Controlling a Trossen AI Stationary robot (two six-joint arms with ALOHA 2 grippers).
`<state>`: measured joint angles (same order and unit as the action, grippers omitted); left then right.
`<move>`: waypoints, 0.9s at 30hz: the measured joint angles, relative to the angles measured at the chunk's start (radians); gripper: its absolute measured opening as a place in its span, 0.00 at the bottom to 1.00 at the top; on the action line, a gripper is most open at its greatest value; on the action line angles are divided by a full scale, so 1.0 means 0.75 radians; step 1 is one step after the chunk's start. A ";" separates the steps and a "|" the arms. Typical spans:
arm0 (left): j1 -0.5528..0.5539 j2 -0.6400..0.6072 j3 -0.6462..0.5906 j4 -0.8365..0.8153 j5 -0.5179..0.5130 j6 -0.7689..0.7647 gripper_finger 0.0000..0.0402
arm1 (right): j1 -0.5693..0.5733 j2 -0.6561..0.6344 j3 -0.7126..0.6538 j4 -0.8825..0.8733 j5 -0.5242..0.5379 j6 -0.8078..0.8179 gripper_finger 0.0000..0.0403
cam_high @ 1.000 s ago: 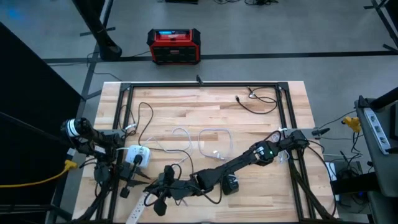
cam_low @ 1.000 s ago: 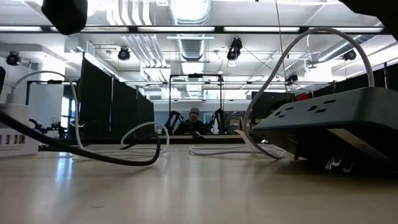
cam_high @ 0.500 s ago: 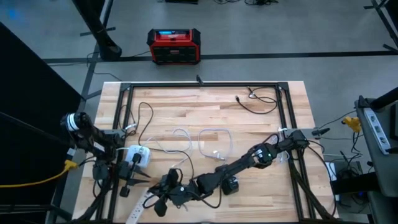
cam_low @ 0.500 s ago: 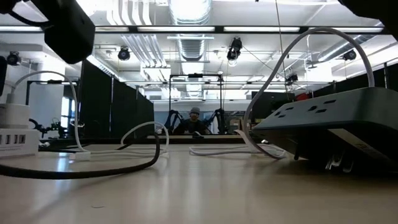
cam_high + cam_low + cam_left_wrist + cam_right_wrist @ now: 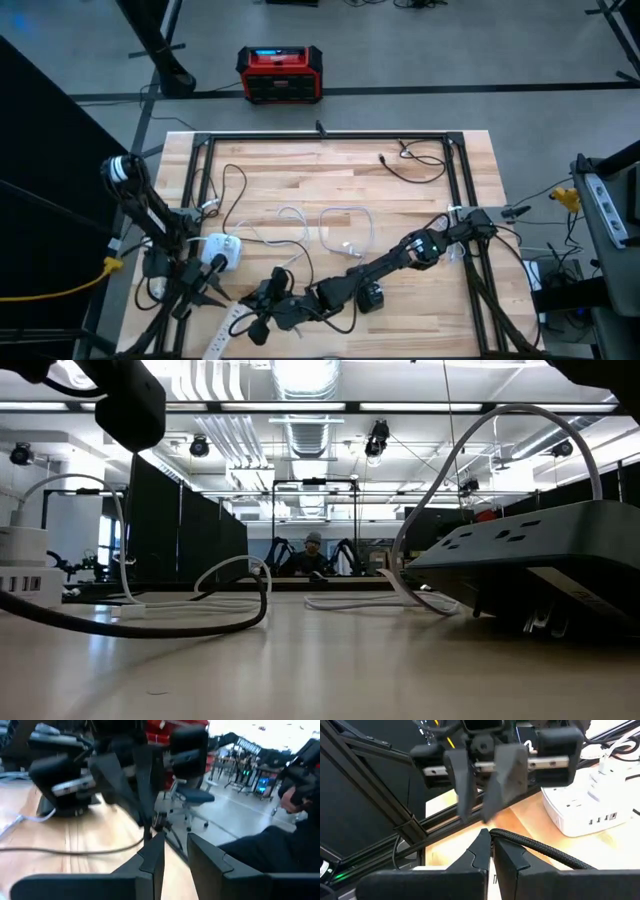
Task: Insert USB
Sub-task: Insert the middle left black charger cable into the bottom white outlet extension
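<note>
My right gripper (image 5: 491,840) is low near the table's near-left part (image 5: 262,305) and is shut on a black cable (image 5: 540,851). Whether a plug sits at the held end is hidden by the fingers. The white USB hub (image 5: 590,805) lies flat on the table (image 5: 222,248), just beyond. My left gripper (image 5: 175,854) faces the right one from the table's left (image 5: 207,287) and shows in the right wrist view (image 5: 482,782). It is open, with a narrow gap, and holds nothing. In the low view the black cable (image 5: 150,625) trails over the tabletop. My right gripper pinches the black cable at its end (image 5: 496,834) between its two fingertips. The fingers point roughly level toward the table's left side, and the cable runs back along them. From the hold the cable drops away to the table, slack.
A white power strip (image 5: 225,335) lies at the near edge. White cables (image 5: 340,228) loop mid-table and a black cable (image 5: 415,165) lies at the far right. A small black box (image 5: 371,297) sits by the right arm. A black frame (image 5: 320,137) borders the table. A person sits far behind (image 5: 313,555).
My left arm has swung: its elbow has moved toward the far edge, and its gripper has come toward the near edge, closer to the right gripper. In the low view the black cable's loop has slid along the table and sunk a little.
</note>
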<state>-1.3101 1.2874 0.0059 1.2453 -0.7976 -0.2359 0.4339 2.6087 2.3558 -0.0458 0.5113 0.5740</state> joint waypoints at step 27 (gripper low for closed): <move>0.342 -0.097 0.081 -0.339 0.413 -0.293 0.44 | -0.003 -0.003 0.000 0.029 -0.020 -0.034 0.00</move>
<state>-1.0535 1.2148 0.0669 0.9914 -0.4878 -0.4557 0.4314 2.6068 2.3558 -0.0242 0.4965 0.5484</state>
